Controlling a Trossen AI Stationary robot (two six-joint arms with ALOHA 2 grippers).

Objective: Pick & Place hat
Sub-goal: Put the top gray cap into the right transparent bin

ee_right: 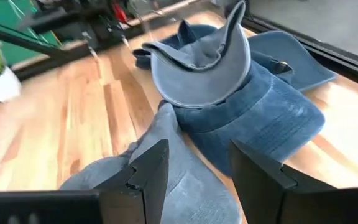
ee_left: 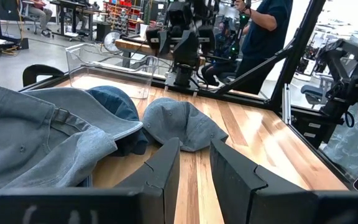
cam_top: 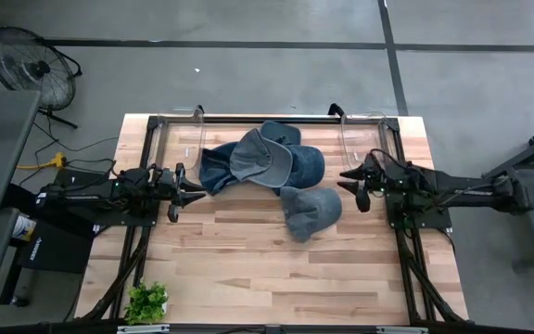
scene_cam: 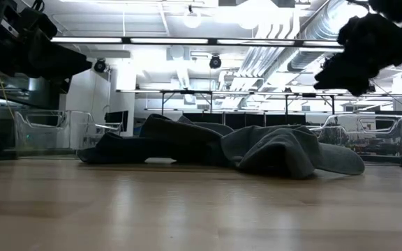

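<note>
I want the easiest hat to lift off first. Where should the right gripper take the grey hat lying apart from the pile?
Probably the grey hat by its bunched crown, coming straight down from above. It lies slumped on the table nearest the right gripper, only its upper edge touching the blue hat pile, so soft folds stand up to pinch.

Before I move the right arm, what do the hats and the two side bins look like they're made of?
Hats: soft woven cloth, probably denim or washed cotton, matte; they slump and show stitched seams. The grey hat nearest the right gripper looks the same. Bins: clear hard plastic, glossy; the table shows through.
</note>
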